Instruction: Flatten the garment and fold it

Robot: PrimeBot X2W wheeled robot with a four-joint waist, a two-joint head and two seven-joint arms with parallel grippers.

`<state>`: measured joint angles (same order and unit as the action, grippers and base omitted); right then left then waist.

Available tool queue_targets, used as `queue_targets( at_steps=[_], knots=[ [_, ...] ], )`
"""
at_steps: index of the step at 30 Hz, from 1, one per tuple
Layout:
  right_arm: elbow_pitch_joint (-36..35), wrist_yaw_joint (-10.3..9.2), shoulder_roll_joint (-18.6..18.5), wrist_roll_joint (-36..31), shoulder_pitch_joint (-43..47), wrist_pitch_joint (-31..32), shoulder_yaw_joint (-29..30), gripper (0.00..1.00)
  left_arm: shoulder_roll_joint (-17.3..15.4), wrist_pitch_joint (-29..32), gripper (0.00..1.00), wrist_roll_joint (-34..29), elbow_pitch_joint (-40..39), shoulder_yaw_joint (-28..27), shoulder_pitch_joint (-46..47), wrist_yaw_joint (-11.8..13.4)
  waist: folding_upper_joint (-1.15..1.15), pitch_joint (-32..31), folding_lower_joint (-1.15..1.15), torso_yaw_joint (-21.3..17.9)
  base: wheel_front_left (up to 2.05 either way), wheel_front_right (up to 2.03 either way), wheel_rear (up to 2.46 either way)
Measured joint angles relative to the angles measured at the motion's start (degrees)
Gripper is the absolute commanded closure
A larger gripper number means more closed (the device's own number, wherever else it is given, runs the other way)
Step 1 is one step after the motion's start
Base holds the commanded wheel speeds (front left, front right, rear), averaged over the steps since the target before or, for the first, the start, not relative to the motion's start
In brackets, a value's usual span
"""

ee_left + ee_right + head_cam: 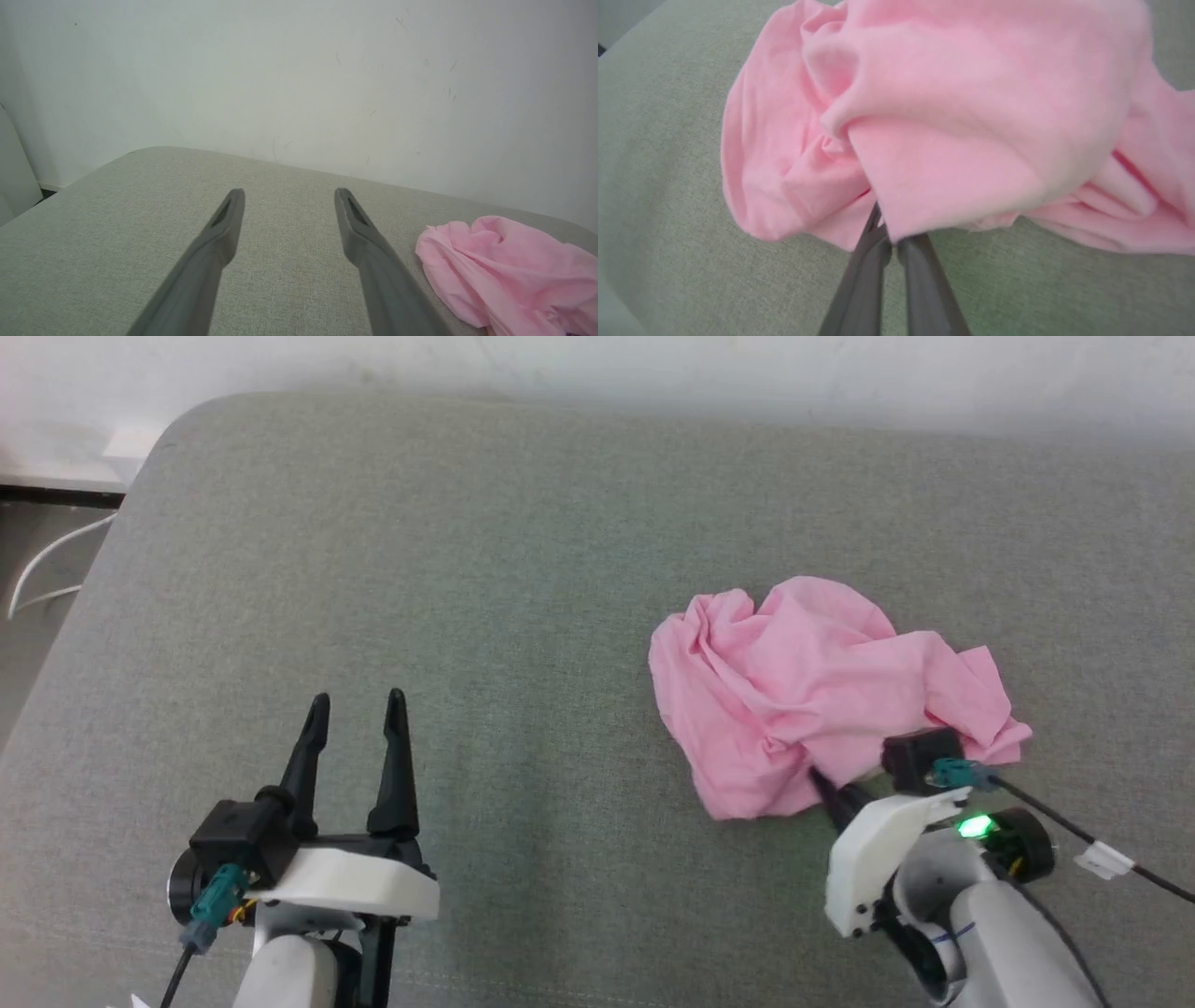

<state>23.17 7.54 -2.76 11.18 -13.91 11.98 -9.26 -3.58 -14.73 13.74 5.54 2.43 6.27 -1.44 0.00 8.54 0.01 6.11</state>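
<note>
Two states: left jaws spread wide, empty; right jaws pinching the garment (pixel 803 691) at its edge.

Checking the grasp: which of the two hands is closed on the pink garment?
The right hand, fingers pinched on the garment's near edge; the left hand stands open over bare cushion, apart from it.

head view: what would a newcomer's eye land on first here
The crumpled pink garment stands out at once, bunched right of centre on the grey upholstered surface. The right pincer is pinched shut on the garment's near edge. The left pincer stands open over bare surface at lower left, apart from the cloth.
</note>
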Motion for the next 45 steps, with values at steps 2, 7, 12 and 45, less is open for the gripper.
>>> queue_targets(
  at_steps=[2,7,12,45],
  knots=[
    [-0.2,0.01,0.1,-1.8,0.0,-0.5,2.5,1.0,0.1,0.0,0.0,-0.2,0.4,-0.5,0.0,-0.1,0.0,-0.1,0.0,0.0,0.0,0.0,0.0],
    [-4.8,0.01,0.1,-10.3,1.6,1.0,13.6,1.0,0.4,0.0,0.0,-0.2,1.3,-0.9,-0.1,-0.9,0.0,-1.5,-0.01,-0.5,0.0,0.0,0.0],
    [-10.2,0.01,0.0,-17.8,3.1,3.1,24.6,0.64,0.4,0.0,0.0,-0.5,1.8,-1.1,-0.3,-1.5,0.0,-2.5,-0.01,-1.9,0.0,0.0,0.0],
    [-15.9,0.0,-0.2,-1.8,9.3,-16.2,18.0,0.0,0.7,19.9,0.0,18.9,28.2,42.8,22.7,-1.7,0.0,1.3,-0.01,-17.5,0.0,0.0,0.0]
  ],
)
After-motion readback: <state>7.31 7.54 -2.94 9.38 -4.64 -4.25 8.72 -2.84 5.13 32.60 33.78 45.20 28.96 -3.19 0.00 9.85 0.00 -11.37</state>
